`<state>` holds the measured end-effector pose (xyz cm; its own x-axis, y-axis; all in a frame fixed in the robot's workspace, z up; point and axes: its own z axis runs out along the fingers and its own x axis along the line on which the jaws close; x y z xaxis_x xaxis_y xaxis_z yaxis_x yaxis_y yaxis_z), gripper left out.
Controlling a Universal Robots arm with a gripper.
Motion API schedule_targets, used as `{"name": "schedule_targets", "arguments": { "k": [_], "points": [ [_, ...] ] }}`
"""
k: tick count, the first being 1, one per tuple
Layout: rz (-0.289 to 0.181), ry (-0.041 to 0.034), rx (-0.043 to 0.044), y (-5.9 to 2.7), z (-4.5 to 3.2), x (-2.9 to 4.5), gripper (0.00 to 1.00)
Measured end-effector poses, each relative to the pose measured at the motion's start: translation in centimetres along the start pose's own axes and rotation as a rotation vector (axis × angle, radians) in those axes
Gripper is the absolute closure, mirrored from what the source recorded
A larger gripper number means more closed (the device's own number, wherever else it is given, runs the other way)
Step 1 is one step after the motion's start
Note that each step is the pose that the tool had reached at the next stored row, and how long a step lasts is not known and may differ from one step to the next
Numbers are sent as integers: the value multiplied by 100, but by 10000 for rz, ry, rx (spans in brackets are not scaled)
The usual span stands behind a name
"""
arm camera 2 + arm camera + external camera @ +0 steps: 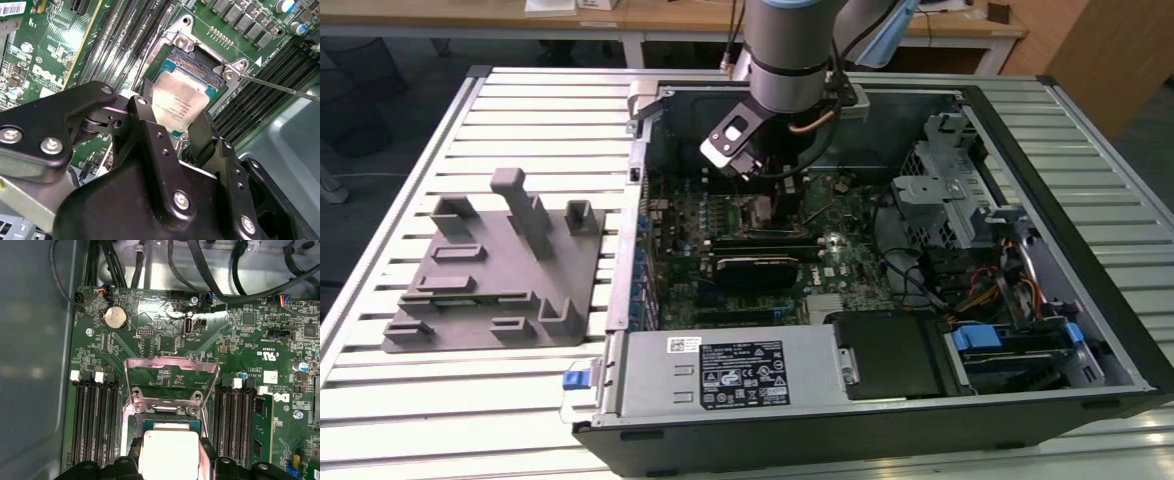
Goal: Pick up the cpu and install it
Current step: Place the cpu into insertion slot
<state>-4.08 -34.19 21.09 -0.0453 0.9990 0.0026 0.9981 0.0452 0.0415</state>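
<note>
Claw: closed on the cpu, with its jaws pressed against two opposite edges of the chip, as seen in both wrist views.
Cpu: held in the claw just above the open socket, pale metal top facing the cameras. Whether it touches the socket cannot be told.
Socket: open, directly beneath the cpu. Its dark frame shows round the chip's far edge.
Load plate: raised, standing just beyond the socket.
Retention lever: thin rod, released, slanting out over the memory slots.
Memory slots: long rows on both sides of the socket.
Computer case: lies open on the tabletop, and the arm reaches down into it.
Grey tray: on the tabletop at the exterior view's left of the case, well apart from the claw.
Hazard, bent contacts: likely if the cpu goes down skewed, tilted or wrongly keyed to the socket.
Hazard, dropped chip: likely if the grip on the thin edges slips.
Hazard, collision: the jaws may strike the socket frame or the raised load plate.
</note>
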Motion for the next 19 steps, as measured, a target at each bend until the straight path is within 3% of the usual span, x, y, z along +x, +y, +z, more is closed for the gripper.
{"name": "schedule_targets", "arguments": {
  "k": [19],
  "points": [
    [-1, 0, 0, -27, 97, 21, 47]
  ]
}}
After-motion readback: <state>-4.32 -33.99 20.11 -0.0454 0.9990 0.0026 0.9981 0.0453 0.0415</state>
